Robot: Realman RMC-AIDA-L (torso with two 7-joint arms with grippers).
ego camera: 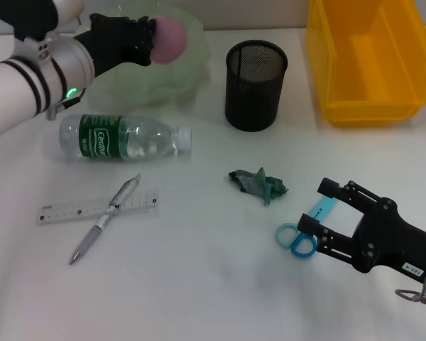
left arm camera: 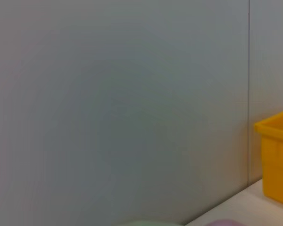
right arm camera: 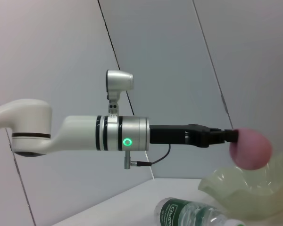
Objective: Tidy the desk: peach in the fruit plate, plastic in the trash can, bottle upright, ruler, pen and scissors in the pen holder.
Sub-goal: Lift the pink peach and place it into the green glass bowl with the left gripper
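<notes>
Scissors lie nearest, just by the right hand, which hangs low w/ fingers spread wide, holding nothing. Mid tabletop: ruler w/ pen across it, plastic scrap, bottle on its side. Far back, left hand grips the peach above the fruit plate. Step in hand: peach drop-off. Next probably lower a bit, then open to release into the plate.

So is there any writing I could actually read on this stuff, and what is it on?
"Cestbon", as best it reads: white script on the green label of the water bottle lying on its side.
Ruler: printed marks, too small to read.
Right gripper: a small sticker farther up the arm, unreadable.
Nothing else carries text.
</notes>
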